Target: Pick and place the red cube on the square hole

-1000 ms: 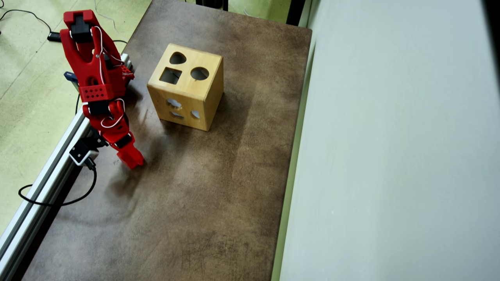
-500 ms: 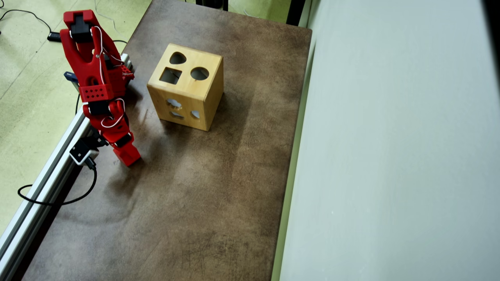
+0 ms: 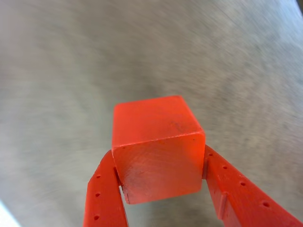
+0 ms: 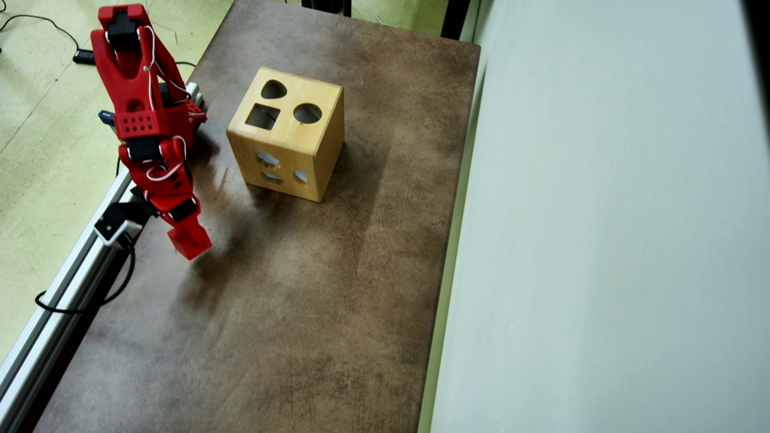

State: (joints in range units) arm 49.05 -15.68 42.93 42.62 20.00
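Observation:
The red cube (image 3: 158, 151) fills the middle of the wrist view, clamped between my two red fingers (image 3: 104, 194), and the brown table shows blurred below it. My gripper (image 3: 158, 165) is shut on it. In the overhead view the cube (image 4: 190, 242) hangs at the tip of the red arm, above the table's left side, with its shadow to the lower right. The wooden box (image 4: 287, 133) stands to the upper right of the gripper (image 4: 189, 239). Its top face carries the square hole (image 4: 263, 116), beside a round cutout and a heart-like one.
An aluminium rail (image 4: 66, 282) runs along the table's left edge with a black cable (image 4: 78, 310) looping off it. A pale wall-like panel (image 4: 601, 240) borders the table on the right. The wrist camera (image 4: 111, 225) sticks out left of the arm.
The arm has lifted and drawn slightly left with the cube held in the gripper; the cube's shadow now lies apart from it on the table. The box has not moved.

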